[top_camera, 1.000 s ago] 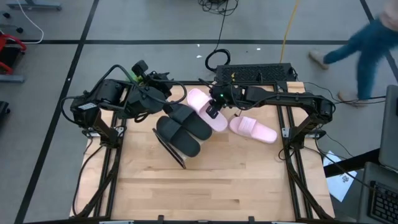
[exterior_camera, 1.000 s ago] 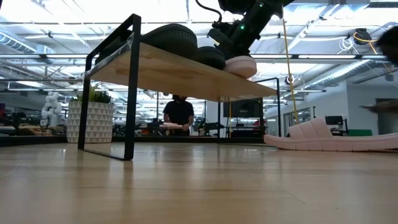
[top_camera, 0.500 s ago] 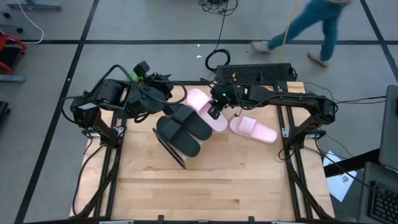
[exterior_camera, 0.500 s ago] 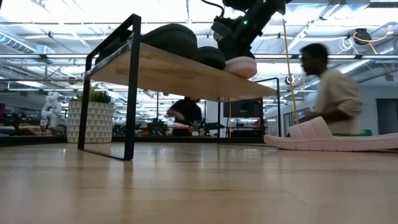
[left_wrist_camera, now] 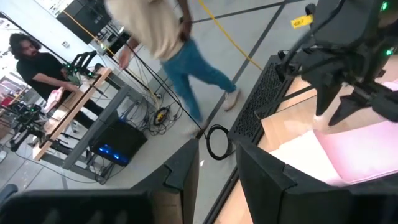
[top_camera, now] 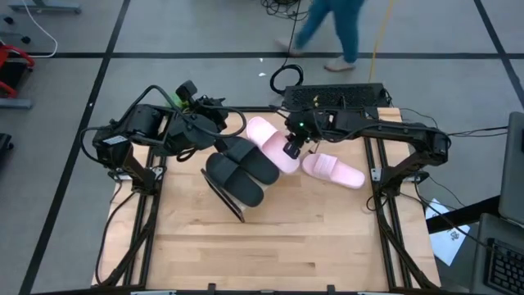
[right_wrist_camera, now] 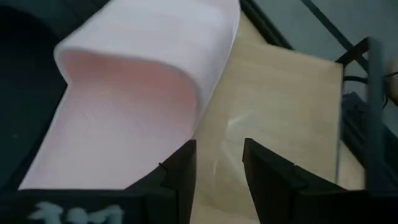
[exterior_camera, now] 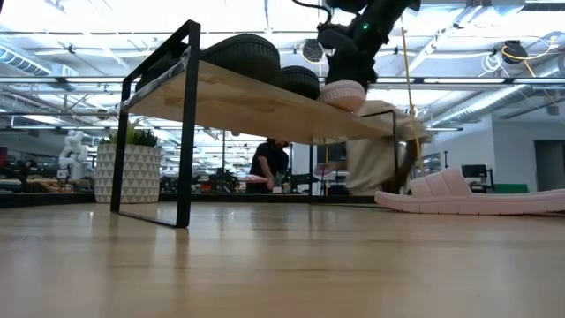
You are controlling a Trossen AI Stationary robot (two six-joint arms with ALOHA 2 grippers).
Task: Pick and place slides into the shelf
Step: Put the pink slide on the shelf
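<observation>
Nearest on the worktop (top_camera: 270, 246), one pink slide (top_camera: 334, 170) still lies off the shelf (top_camera: 223, 195). Beyond it, the right gripper (top_camera: 292, 149) hovers beside the shelved pink slide (top_camera: 273, 142), fingers parted and empty; it should rise clear before reaching over. Two black slides (top_camera: 244, 172) sit alongside. The left gripper (top_camera: 214, 123), seemingly slightly parted and empty, waits farther back.

No writing, label, brand or number can be read in any view. A small yellow tag (left_wrist_camera: 300, 22) is fixed to the right arm, seen from the left wrist, but its marks are too blurred to make out.
</observation>
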